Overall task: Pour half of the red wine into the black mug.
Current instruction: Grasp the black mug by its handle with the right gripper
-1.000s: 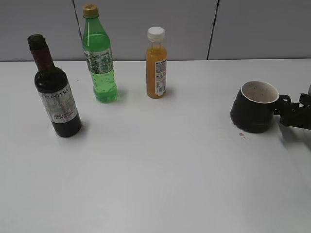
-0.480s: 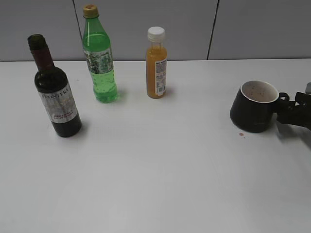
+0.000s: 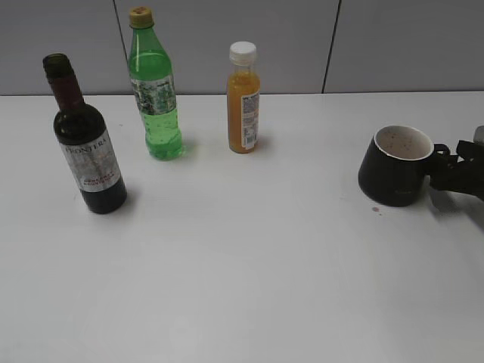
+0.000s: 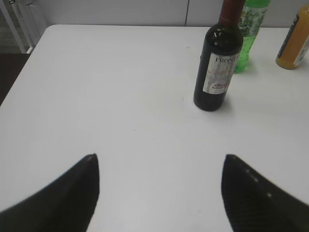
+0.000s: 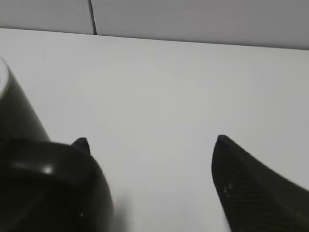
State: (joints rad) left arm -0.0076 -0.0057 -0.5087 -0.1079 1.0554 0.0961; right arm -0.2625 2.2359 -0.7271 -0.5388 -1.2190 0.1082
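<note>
Wine bottle (image 3: 85, 140) stands upright, dark glass, maroon-foiled neck.

Green bottle (image 3: 155, 94), orange juice bottle (image 3: 243, 98) upright, white table (image 3: 249, 265).

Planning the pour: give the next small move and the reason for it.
Probably ease the right tool a little further onto the black mug's handle and close on it. The left tool stands open and empty, short of the upright bottle, and the bottle's mouth looks uncapped. The black mug sits far to the right with the open right tool at its handle, so gripping the handle comes first.
</note>
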